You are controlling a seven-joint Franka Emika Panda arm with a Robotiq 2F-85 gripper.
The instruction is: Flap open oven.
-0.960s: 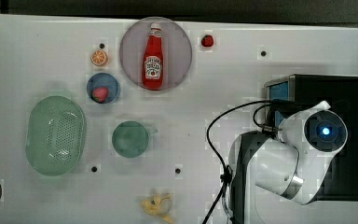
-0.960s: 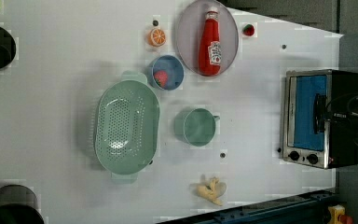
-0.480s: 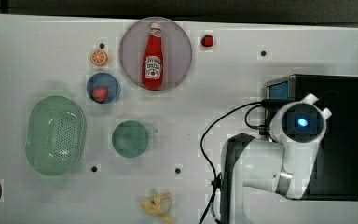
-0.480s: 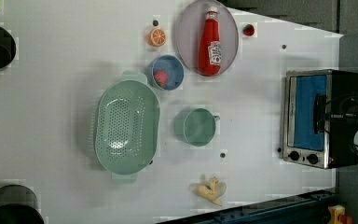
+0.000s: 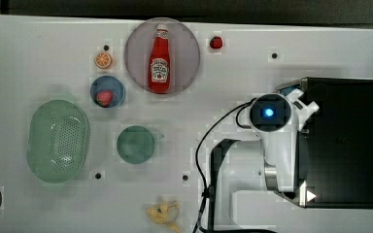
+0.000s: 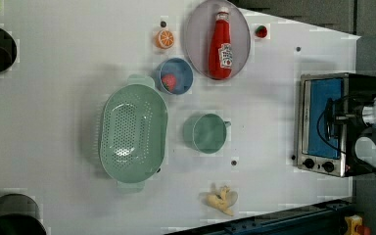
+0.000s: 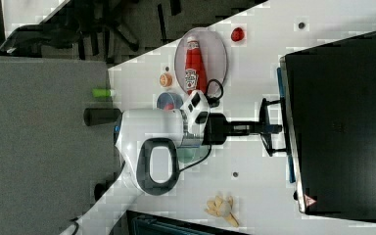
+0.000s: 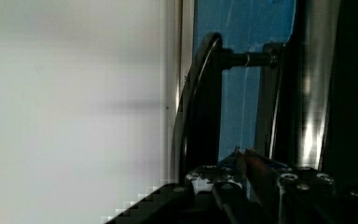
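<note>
The oven (image 6: 330, 122) sits at the far right of the white table (image 6: 78, 49) in the left view, its silver-framed front and blue glass door facing the rest of the table, two black knobs at the lower end of the front. The door looks flat against the frame, not swung down. The arm reaches steeply down toward that front: in the right view the gripper (image 7: 269, 128) is right up against the oven's front edge, at the dark bar handle (image 8: 205, 102) that stands out from the glass on a short post. From the wrist view the handle runs just ahead of the fingers (image 8: 254, 161), which sit close together beside the blue glass, but I cannot tell whether they are clamped on the bar or merely next to it. In the top view the arm's white wrist covers the oven's front, well apart from the ketchup bottle (image 5: 160, 59) on its plate (image 5: 187, 43), the green colander (image 5: 57, 141) and the cup (image 5: 136, 144).
</note>
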